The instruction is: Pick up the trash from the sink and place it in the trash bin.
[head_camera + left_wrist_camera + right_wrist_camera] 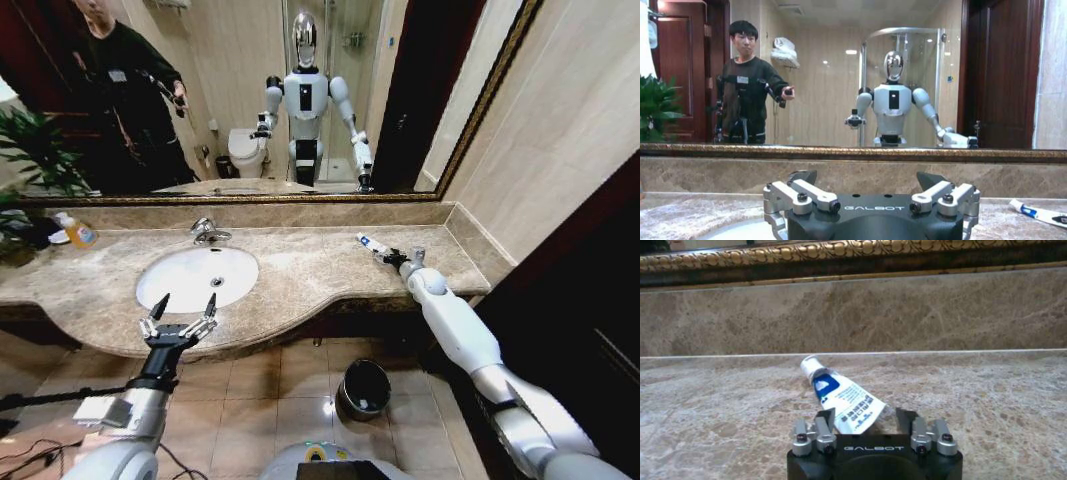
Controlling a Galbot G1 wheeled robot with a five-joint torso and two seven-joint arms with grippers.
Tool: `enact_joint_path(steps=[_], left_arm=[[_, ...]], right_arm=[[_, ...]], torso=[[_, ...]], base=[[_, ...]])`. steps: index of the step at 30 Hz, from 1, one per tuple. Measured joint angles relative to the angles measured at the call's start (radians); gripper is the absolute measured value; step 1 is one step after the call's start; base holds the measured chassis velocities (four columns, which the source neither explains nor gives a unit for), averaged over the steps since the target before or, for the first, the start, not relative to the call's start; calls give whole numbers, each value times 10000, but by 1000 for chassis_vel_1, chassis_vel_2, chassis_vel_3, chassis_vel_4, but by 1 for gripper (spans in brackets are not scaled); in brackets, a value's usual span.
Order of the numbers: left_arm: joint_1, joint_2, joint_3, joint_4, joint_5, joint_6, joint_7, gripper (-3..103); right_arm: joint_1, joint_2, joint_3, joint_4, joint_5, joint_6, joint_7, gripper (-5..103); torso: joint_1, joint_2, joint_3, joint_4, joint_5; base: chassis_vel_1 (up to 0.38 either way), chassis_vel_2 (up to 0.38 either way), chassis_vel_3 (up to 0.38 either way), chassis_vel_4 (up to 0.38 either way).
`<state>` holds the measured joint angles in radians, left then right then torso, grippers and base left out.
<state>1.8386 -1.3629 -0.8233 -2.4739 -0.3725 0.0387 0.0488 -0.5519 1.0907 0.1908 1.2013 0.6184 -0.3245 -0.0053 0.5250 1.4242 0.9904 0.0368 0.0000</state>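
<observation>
A piece of trash, a small white tube with blue marks, lies on the beige countertop to the right of the white oval sink. My right gripper rests low on the counter with its fingers partly closed on either side of the tube's flat end, and a small gap shows on one side. The head view shows the tube just beyond the right gripper. My left gripper hovers open and empty over the counter's front edge, before the sink. The dark trash bin stands on the floor below.
A chrome faucet stands behind the basin. An orange soap bottle and a plant sit at the far left. A mirror and marble backsplash close off the back, and a wall closes off the right.
</observation>
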Motion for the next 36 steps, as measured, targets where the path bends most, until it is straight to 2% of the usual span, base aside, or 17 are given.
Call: enact_joint_path(steps=[2,5,6,8,11,12,13,15,16,18,27,30,32,36], left_arm=[[0,0,0,0,0,0,0,100],[0,0,0,0,0,0,0,100],[0,0,0,0,0,0,0,100],[0,0,0,0,0,0,0,100],[0,0,0,0,0,0,0,100],[0,0,0,0,0,0,0,100],[0,0,0,0,0,0,0,100],[0,0,0,0,0,0,0,100],[0,0,0,0,0,0,0,100],[0,0,0,0,0,0,0,100],[0,0,0,0,0,0,0,100],[0,0,0,0,0,0,-1,100],[0,0,0,0,0,0,2,100],[0,0,0,0,0,0,-1,100]], right_arm=[[-18,6,0,30,-9,-5,19,62],[-122,28,-16,199,-181,-24,131,46],[-122,28,-16,199,-181,-24,131,46],[-203,45,-19,305,-316,-36,165,35],[-247,47,-19,388,-337,-43,215,30],[-288,40,-25,481,-346,-61,302,19],[-302,31,-38,529,-363,-65,357,19],[-327,6,-71,625,-425,-64,438,8],[-327,6,-71,625,-425,-64,438,8],[-354,-40,-120,732,-457,-58,501,1],[-775,-213,-3,1647,-257,-79,836,0],[-1657,-533,529,3202,131,-213,1172,0],[-1890,-630,657,3486,156,-212,1203,0],[-3214,-1284,1213,4939,253,-146,1536,0]], torso=[[0,0,0,0,0],[0,0,0,0,0],[0,0,0,0,0],[0,0,0,0,0],[0,0,0,0,0],[0,0,0,0,0],[0,0,0,0,0],[0,0,0,0,0],[0,0,0,0,0],[0,0,0,0,0],[1,0,0,0,2],[0,0,-1,2,-1],[0,0,-1,2,-1],[0,0,-1,-4,1]], base=[[0,0,0,0],[0,0,0,0],[0,0,0,0],[0,0,0,0],[0,0,0,0],[0,0,0,0],[0,0,0,0],[0,0,0,0],[0,0,0,0],[0,0,0,0],[0,0,0,0],[0,0,0,0],[0,0,0,0],[0,0,0,0]])
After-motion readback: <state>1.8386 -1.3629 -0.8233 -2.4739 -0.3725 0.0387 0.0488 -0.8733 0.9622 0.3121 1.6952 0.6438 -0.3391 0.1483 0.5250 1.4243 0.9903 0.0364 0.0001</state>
